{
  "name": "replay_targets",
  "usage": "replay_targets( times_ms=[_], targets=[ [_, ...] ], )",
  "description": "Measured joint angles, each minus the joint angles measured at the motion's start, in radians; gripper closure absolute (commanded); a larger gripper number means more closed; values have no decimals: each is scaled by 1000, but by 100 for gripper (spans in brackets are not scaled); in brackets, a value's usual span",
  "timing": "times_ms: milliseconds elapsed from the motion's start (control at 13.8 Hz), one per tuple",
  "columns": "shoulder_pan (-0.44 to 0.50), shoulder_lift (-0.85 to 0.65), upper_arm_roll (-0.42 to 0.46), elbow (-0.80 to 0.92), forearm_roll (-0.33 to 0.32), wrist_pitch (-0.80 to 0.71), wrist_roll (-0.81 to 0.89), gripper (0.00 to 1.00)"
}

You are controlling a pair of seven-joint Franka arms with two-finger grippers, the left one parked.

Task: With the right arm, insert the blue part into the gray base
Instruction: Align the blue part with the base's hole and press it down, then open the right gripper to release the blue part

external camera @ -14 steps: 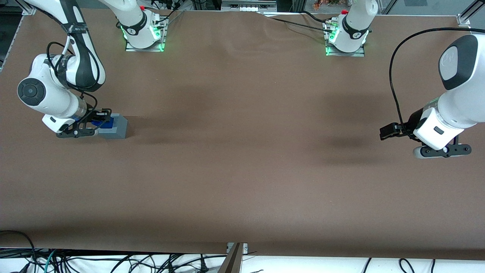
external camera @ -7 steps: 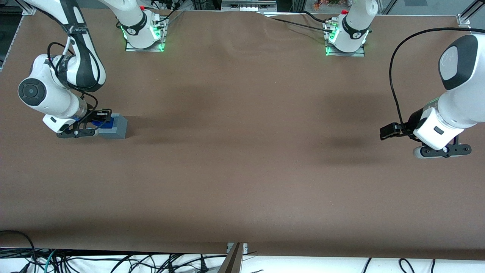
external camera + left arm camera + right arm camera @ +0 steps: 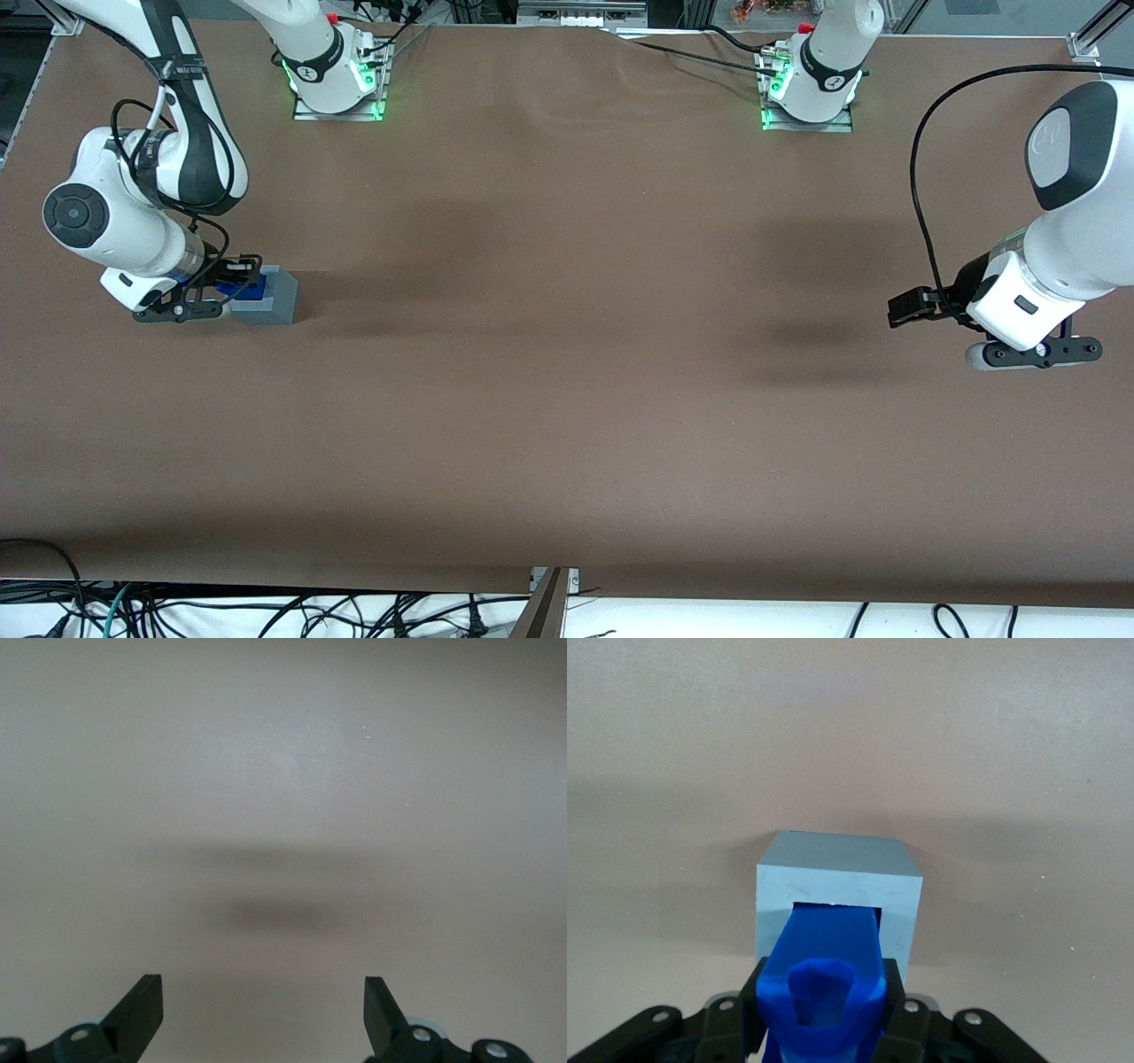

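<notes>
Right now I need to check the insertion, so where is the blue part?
The deep-blue plastic block is held in the right arm's black claw over the light gray plastic cube, its tip at the cube's recess, toward the working arm's end of the table.

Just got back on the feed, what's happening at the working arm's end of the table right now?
The right arm has its gripper shut on the blue part and is holding it at the gray base. The part's leading end sits at the base's square recess, seemingly partly entered. It is not fully seated yet. The base rests on the brown table.
</notes>
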Motion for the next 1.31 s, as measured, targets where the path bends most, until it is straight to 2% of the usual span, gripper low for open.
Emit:
replay_targets(
  times_ms=[218,291,364,436,509,582,1309],
  targets=[
    [0,0,0,0,0,0,0,49],
    [0,0,0,0,0,0,0,33],
    [0,0,0,0,0,0,0,25],
    [0,0,0,0,0,0,0,11],
    [0,0,0,0,0,0,0,6],
    [0,0,0,0,0,0,0,2],
    [0,-12,0,3,4,-32,0,2]
  ],
)
